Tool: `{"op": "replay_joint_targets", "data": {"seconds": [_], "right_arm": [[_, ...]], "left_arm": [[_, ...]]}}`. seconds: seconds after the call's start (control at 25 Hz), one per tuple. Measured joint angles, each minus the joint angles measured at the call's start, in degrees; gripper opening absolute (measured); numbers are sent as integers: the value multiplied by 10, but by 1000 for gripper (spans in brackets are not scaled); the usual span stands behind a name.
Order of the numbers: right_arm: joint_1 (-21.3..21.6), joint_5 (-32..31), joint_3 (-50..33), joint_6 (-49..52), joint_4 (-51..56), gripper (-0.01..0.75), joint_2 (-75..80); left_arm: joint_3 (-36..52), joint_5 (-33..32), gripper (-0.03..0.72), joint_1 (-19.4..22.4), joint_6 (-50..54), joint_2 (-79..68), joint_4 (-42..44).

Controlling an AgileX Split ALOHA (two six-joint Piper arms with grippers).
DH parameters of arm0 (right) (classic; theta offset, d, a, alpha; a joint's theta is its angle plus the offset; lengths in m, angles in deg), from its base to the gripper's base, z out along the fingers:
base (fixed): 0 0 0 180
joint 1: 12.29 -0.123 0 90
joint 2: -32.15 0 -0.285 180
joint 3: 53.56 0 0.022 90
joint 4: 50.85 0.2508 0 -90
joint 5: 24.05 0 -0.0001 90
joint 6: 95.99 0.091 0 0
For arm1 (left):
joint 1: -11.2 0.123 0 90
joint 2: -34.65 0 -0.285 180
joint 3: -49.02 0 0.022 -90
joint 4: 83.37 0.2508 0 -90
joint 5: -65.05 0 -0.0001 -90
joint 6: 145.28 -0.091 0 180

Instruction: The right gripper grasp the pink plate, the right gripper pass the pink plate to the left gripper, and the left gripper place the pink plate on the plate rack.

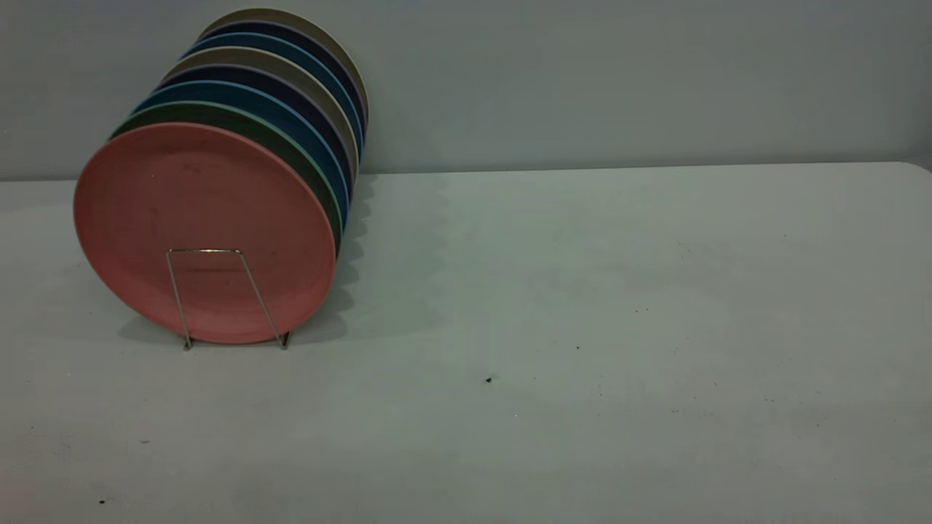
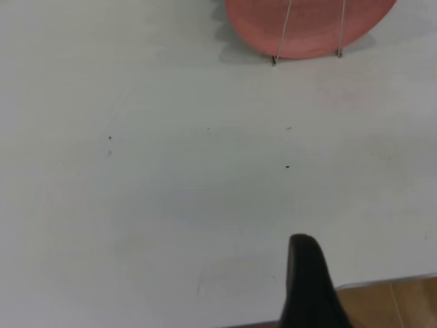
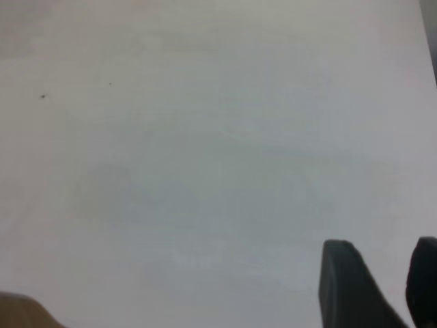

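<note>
Pink plate (image 1: 204,225) is already stood upright in the plate rack (image 1: 211,291), front slot, so task looks done imo. Right gripper (image 3: 379,287) seen part shut w/ nothing held; left gripper (image 2: 311,287) state can't be told.

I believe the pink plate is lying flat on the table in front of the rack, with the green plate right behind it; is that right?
Not quite: the exterior view shows the pink plate standing upright in the plate rack, at its front. The green plate is indeed right behind it.

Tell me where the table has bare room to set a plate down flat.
Bare table runs from the plate rack rightward to the far edge, and forward of the pink plate. The rack itself is crowded, plates packed behind the pink one.
</note>
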Motion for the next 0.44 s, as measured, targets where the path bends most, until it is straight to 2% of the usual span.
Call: {"op": "replay_joint_targets", "data": {"seconds": [0.44], "right_arm": [[0, 0, 0, 0, 0, 237, 0]], "left_arm": [[0, 0, 493, 0, 0, 0, 0]]}}
